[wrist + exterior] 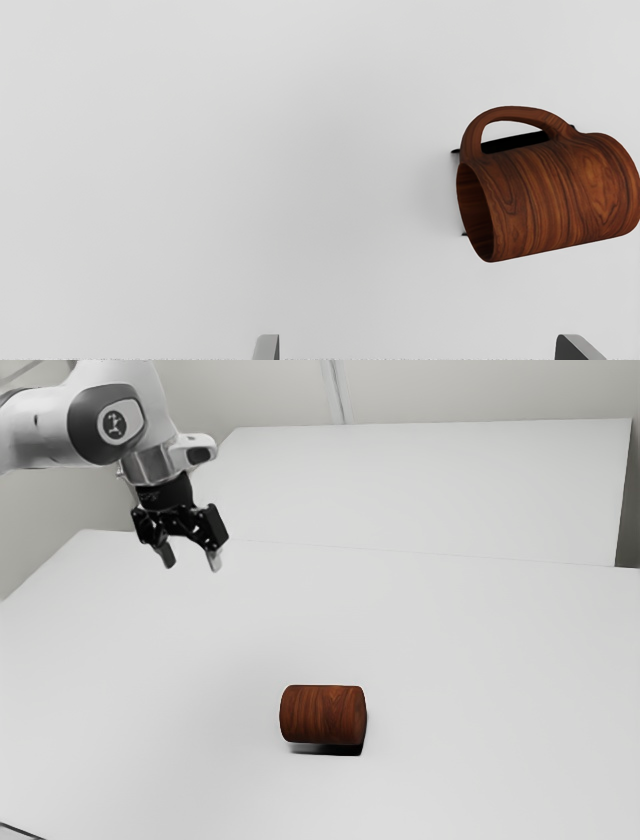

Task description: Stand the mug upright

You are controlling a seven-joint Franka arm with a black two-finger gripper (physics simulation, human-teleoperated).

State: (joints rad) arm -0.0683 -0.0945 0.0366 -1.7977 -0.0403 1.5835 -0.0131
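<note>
High above the table, in the exterior view's upper left, my gripper (190, 562) stands open with nothing between its fingers. A brown wood-grain mug (324, 714) lies on its side on the white table, well below the gripper and toward the exterior view's right. In the wrist view the mug (565, 190) shows its open mouth, dark inside, and a curved handle (520, 114); its base end reaches the picture's edge. The gripper (417, 347) has its two fingertips wide apart, touching nothing.
The white table (180, 660) stretches around the mug. Behind it stands a pale raised panel or surface (430, 485) in the exterior view. A thin dark line crosses the exterior view's lower left corner.
</note>
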